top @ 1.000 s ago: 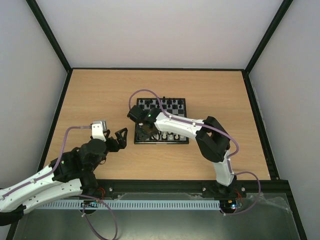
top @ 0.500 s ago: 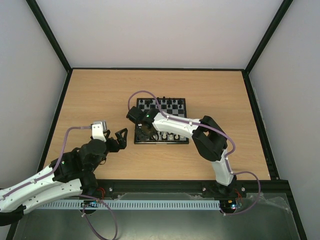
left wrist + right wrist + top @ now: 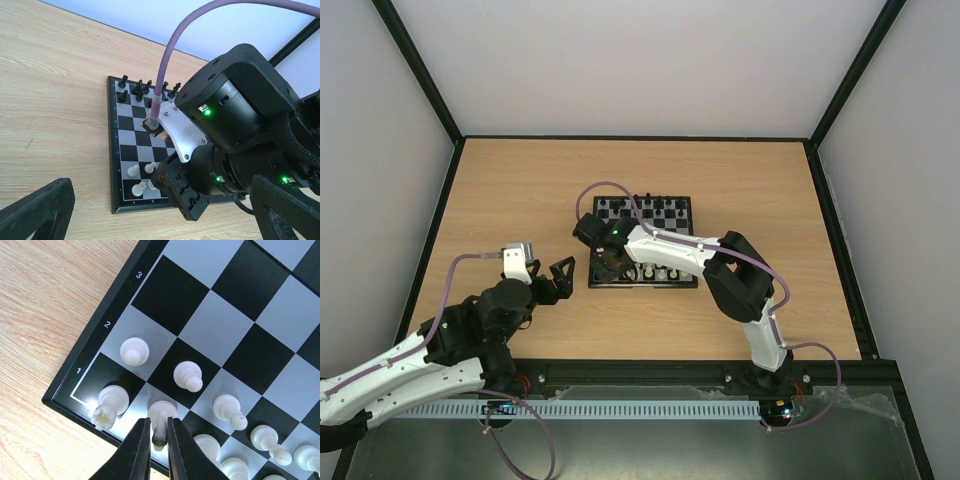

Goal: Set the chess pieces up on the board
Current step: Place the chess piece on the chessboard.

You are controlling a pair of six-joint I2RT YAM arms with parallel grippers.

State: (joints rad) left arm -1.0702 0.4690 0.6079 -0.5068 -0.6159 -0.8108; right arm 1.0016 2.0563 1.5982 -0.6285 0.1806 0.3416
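left end effector (image 3: pixel 566 273): spread wide, empty, over the surface (image 3: pixel 520 190) just left of the board (image 3: pixel 682 204) | right end effector (image 3: pixel 159 440): fingers nearly together flanking one chess piece (image 3: pixel 161 412) by the board's near-left corner, real grip cannot tell | chess pieces (image 3: pixel 187 375): on the board's near and far rows

Robot lab: white-panelled enclosure (image 3: pixel 640 60) around wooden table (image 3: pixel 520 190).
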